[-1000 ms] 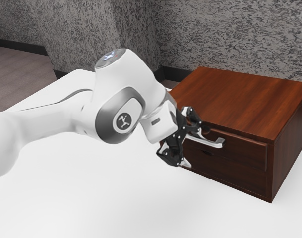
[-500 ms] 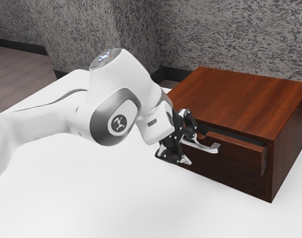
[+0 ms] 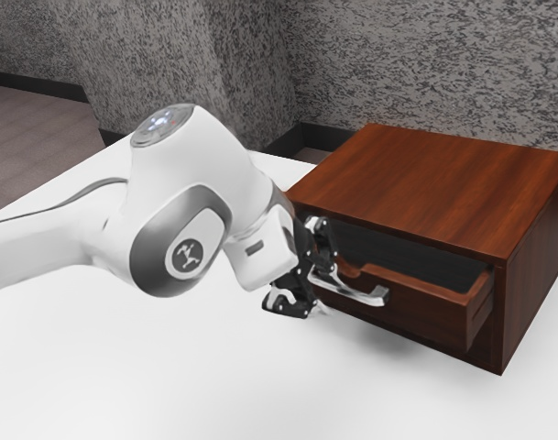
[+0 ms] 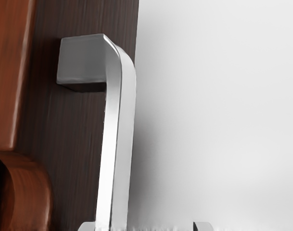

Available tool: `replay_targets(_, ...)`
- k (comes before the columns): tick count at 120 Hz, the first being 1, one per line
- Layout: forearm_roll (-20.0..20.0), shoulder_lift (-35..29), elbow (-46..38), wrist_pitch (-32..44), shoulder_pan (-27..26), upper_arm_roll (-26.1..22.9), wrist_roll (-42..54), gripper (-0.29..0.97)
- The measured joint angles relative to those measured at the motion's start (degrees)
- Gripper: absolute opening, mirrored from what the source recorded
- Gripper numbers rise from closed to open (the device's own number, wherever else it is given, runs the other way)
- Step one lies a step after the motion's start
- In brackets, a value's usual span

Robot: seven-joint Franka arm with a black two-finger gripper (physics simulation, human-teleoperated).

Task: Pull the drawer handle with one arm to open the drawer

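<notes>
Here we are at the wooden cabinet (image 3: 443,174), sitting on the white bench (image 3: 123,385), and the drawer (image 3: 416,307) stands partway out, with a dark gap showing between its front panel and the cabinet body. The end effector (image 3: 308,282) is right at the silver handle (image 3: 356,291), at the end of the bar nearer the exterior view's left. Clamped on the bar or merely hooked behind it? From this angle I honestly cannot tell. The wrist view looks straight along the handle (image 4: 118,144): a flat brushed-metal strap that bends over onto a square post on the dark drawer front (image 4: 74,144), with clear space behind it for a hold. I'd judge the strap stiff and unyielding, smooth enough to slide along if the pull wanders sideways, and in no way fragile. The drawer looks like solid timber, so probably some weight, and likely moving only straight out of its opening. The straight run of the bar is the place to hold. A hold nearer mid-bar would likely pull more squarely, since one this close to the end could skew the drawer and bind it. More travel looks available, so a steady, straight pull away from the cabinet is the call.
</notes>
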Motion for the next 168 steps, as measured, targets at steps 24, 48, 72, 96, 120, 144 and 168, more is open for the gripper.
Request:
replay_targets(24, -0.3, -2.5, -2.3, 0.2, 0.0, 0.0, -0.5, 0.16)
replay_targets(48, -0.4, -5.2, -4.7, 0.2, 0.0, -0.1, -1.1, 0.15)
replay_targets(72, -0.7, -7.0, -6.3, 0.2, 0.0, -0.3, -1.7, 0.13)
replay_targets(96, -1.2, -7.3, -6.4, 0.3, -0.1, -0.5, -2.2, 0.12)
replay_targets(120, -1.3, -7.8, -7.2, 0.3, -0.1, -0.6, -2.6, 0.1)
replay_targets(144, -2.0, -10.3, -9.4, 0.4, -0.4, -0.7, -2.9, 0.09)
replay_targets(168, -2.5, -12.4, -11.3, 0.4, -0.6, -0.7, -3.1, 0.08)
